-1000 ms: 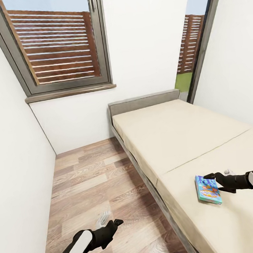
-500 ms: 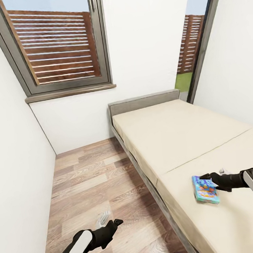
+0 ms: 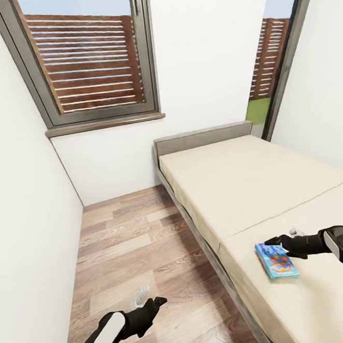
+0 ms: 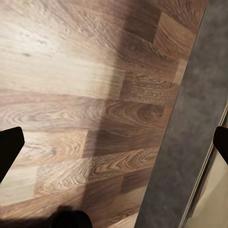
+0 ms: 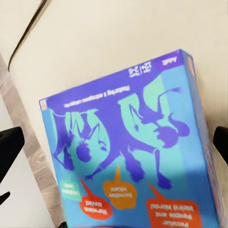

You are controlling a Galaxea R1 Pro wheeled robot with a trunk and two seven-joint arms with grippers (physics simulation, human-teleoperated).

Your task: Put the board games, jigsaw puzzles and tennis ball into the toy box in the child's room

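Note:
A small blue board game [image 3: 276, 260] lies flat on the beige mattress of the bed [image 3: 235, 186], near its side edge. My right gripper [image 3: 284, 237] hovers over the far end of that box, open, with nothing held. The right wrist view looks down on the blue printed lid [image 5: 133, 156], one fingertip [image 5: 9, 147] standing off each side of it. My left gripper [image 3: 149, 299] hangs open over the wood floor [image 3: 125, 238] beside the bed. In the left wrist view the left gripper [image 4: 115, 145] is over the planks by the dark grey bed frame [image 4: 190, 142].
The bed fills the right of the narrow room, its headboard [image 3: 202, 137] against the far wall. A window [image 3: 94, 58] is in that wall, and a glass opening [image 3: 276, 58] at the right. A white wall [image 3: 26, 231] closes the left side of the floor strip.
The view has shifted a little, so the room sits further right. My right gripper has reached further across the blue box, which has slid slightly towards the bed's side edge. The left arm is unchanged.

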